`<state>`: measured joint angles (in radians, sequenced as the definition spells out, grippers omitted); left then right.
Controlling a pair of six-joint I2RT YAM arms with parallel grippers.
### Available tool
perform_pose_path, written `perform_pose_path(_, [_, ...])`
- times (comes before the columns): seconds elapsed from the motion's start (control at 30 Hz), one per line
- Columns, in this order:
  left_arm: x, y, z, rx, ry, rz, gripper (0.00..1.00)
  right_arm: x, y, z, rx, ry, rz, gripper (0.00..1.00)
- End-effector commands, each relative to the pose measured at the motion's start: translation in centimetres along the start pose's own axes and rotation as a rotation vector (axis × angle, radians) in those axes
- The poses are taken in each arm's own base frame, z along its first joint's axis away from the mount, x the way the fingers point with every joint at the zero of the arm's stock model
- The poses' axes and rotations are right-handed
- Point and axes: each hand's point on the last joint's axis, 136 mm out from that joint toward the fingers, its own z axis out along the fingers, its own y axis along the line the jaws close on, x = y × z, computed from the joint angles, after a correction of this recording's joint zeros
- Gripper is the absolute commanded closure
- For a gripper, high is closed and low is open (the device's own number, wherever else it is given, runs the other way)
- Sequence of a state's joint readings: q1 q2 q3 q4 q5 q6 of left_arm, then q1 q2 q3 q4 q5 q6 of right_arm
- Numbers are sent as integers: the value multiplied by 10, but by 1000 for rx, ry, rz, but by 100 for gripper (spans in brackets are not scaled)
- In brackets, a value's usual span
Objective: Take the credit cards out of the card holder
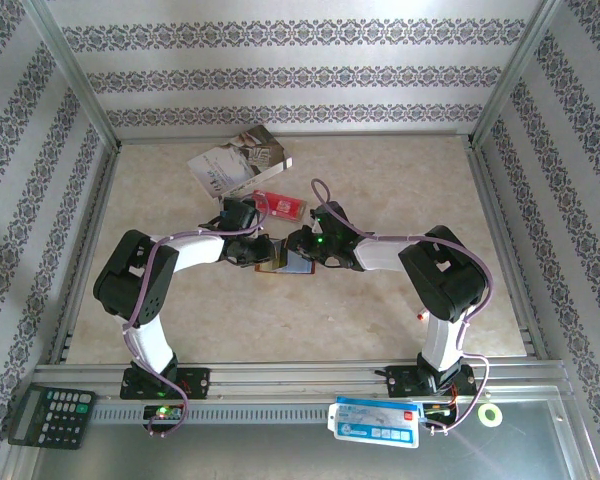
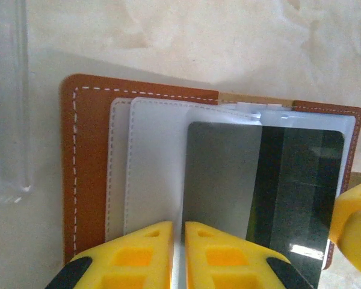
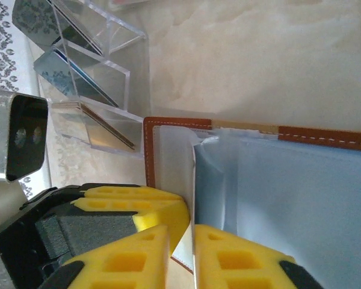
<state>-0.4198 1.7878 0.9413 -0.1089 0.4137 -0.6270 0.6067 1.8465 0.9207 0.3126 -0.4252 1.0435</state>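
At the left of the near rail a calculator (image 1: 48, 415) is seen; further in, the left gripper (image 1: 248, 247) is lowered over the middle of the table (image 1: 400, 180); in its wrist view its yellow fingers (image 2: 132, 259) are pressed almost together on the edge of a clear sleeve, so the card holder (image 2: 87, 150) is grasped by that leaf; the holder is laid open between the two grippers; a dark credit card (image 2: 289, 180) is lodged in the pinched sleeve; to the right, the right gripper (image 3: 180, 241) is set with its jaws slightly parted about a sleeve's edge; whether that edge is gripped cannot be told; a blue-and-white packet (image 1: 377, 420) is seen on the rail further right.
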Motion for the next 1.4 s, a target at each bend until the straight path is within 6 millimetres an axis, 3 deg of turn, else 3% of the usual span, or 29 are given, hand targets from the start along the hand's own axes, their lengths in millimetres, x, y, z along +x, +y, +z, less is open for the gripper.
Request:
perform_pose_path(0.0, [16, 9, 7, -55, 59, 8, 87, 8, 5, 6, -33, 26, -3, 80])
perform_pose_path(0.27, [18, 10, 7, -58, 61, 10, 87, 14, -2, 13, -4, 48, 1, 81])
perform_pose_path(0.37, [16, 10, 6, -58, 54, 8, 87, 13, -8, 13, 19, 43, 9, 88])
perform_pose_path(0.6, [15, 6, -1, -56, 49, 10, 78, -4, -36, -17, 155, -68, -20, 100])
perform_pose_path(0.77, [8, -12, -10, 8, 30, 2, 71, -13, -37, -38, 181, -128, -72, 100])
perform_pose_path(0.87, [-2, -29, -23, 70, -6, 1, 64, -17, -26, -48, 143, -155, -102, 100])
perform_pose_path(1.03, [-23, -48, -58, 186, -83, -21, 49, -29, 9, -72, 17, -227, -188, 100])
perform_pose_path(1.23, [-47, -64, -107, 405, -192, -87, 41, -31, 59, -90, -197, -221, -261, 100])
perform_pose_path(1.37, [-53, -80, -129, 523, -213, -87, 36, -29, 90, -95, -344, -185, -265, 100])
